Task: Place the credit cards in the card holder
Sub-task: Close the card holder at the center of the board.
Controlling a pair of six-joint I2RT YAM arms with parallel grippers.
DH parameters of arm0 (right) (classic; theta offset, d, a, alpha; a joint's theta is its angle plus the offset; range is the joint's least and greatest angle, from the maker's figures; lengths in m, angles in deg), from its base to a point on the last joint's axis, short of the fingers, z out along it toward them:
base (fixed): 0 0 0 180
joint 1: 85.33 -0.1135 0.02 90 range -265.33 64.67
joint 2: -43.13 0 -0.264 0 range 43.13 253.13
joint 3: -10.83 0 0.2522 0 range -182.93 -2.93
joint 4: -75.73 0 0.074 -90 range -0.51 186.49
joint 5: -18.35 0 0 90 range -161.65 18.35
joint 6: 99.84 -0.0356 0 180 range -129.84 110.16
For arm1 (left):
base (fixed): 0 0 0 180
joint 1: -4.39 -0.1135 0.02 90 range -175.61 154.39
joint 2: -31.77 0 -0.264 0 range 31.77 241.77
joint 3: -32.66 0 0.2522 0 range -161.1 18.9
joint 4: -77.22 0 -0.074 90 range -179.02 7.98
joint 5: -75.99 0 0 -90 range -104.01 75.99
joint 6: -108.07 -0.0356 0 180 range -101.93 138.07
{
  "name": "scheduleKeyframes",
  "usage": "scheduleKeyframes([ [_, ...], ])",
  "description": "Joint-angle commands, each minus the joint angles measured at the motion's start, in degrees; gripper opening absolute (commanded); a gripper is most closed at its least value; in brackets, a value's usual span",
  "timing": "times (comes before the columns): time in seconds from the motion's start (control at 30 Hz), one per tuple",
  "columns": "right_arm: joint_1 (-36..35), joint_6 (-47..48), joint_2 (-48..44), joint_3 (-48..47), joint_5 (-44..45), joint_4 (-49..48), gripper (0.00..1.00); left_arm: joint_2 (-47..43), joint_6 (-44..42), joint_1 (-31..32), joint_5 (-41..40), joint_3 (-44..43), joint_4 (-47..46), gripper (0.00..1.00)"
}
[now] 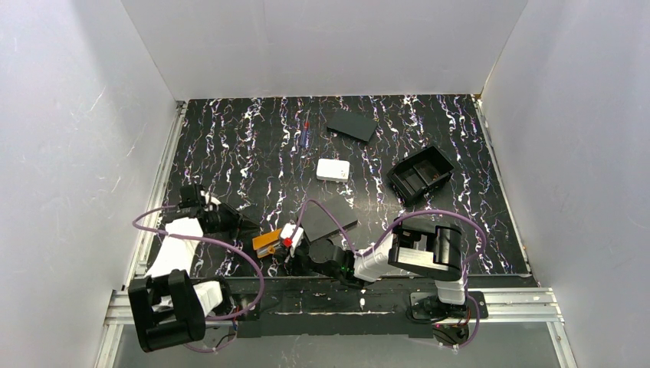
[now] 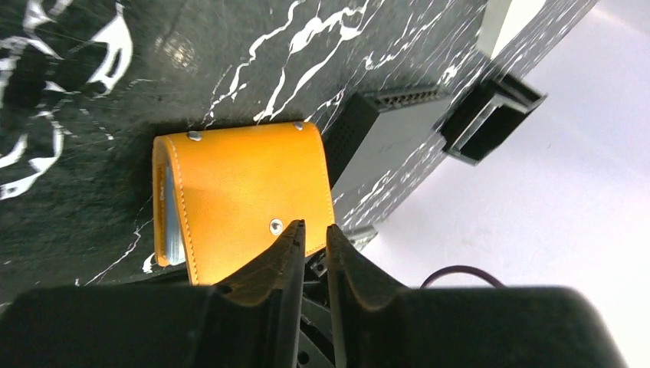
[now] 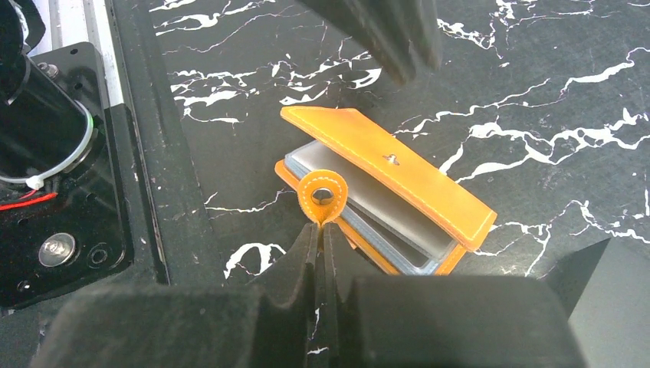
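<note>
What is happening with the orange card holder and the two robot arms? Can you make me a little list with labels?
card holder: orange, lying on the black marbled table, flap tilted up, pale blue-grey inside showing
clasp tab: round, with a metal snap
right jaws: shut on the clasp tab
left jaws: narrow gap between them, at the holder's edge; cannot tell if they pinch it
also on the table: white box, black tray
</note>
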Motion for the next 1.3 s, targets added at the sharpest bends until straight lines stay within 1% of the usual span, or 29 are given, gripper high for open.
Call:
scheduleKeyframes([
  [0.0,-0.2,0.6,-0.6,0.5,1.5,-4.8,0.01,3.7,1.1,3.9,6.1,2.7,-4.5,0.13],
  [0.13,-0.2,-0.4,-1.1,0.6,2.8,-4.2,0.01,3.8,2.0,4.8,3.5,6.3,-6.1,0.1],
  [0.23,-0.2,-1.6,-1.5,0.5,3.7,-3.0,0.01,4.8,2.3,4.8,1.1,8.6,-6.7,0.01],
  [0.27,-0.2,-1.7,-1.6,0.5,3.7,-2.8,0.01,5.2,2.6,4.9,0.2,9.3,-7.3,0.0],
  [0.33,-0.2,-2.4,-1.6,0.3,4.5,-1.9,0.01,6.0,3.3,4.9,-0.5,10.8,-9.0,0.0],
  [0.5,-0.2,-5.1,-1.7,-2.9,8.6,6.9,0.01,6.7,3.0,4.9,-2.7,11.8,-9.7,0.0],
  [0.57,-0.2,-6.5,-1.7,-3.7,8.9,8.3,0.01,6.6,3.2,4.9,-3.4,11.9,-9.7,0.0],
  [0.83,-0.1,-10.4,-0.2,-12.4,10.2,23.5,0.01,8.4,3.3,5.0,-4.5,13.2,-11.0,0.0],
  [0.87,-0.1,-10.5,0.0,-13.3,10.5,25.1,0.04,8.7,3.2,5.0,-4.4,13.3,-11.3,0.0],
  [0.9,-0.1,-10.8,0.3,-14.9,10.5,27.1,0.09,9.1,3.3,5.1,-4.3,13.4,-11.7,0.0],
  [1.03,1.0,-12.4,0.4,-18.7,7.5,36.5,0.43,9.6,3.2,5.2,-4.4,13.4,-12.1,0.0],
  [1.13,2.6,-11.9,-3.5,-17.2,2.5,38.7,0.65,10.1,2.8,5.2,-4.4,12.9,-12.3,0.0],
  [1.17,3.6,-11.9,-4.8,-17.1,0.0,40.0,0.7,10.5,2.6,5.2,-4.3,12.7,-12.3,0.0],
  [1.2,4.9,-12.0,-6.1,-17.3,-2.7,42.3,0.72,10.9,2.5,5.2,-4.2,12.6,-12.5,0.0],
  [1.27,8.0,-12.1,-8.3,-17.6,-9.7,45.2,0.75,11.9,2.2,5.2,-3.7,12.3,-12.8,0.0],
])
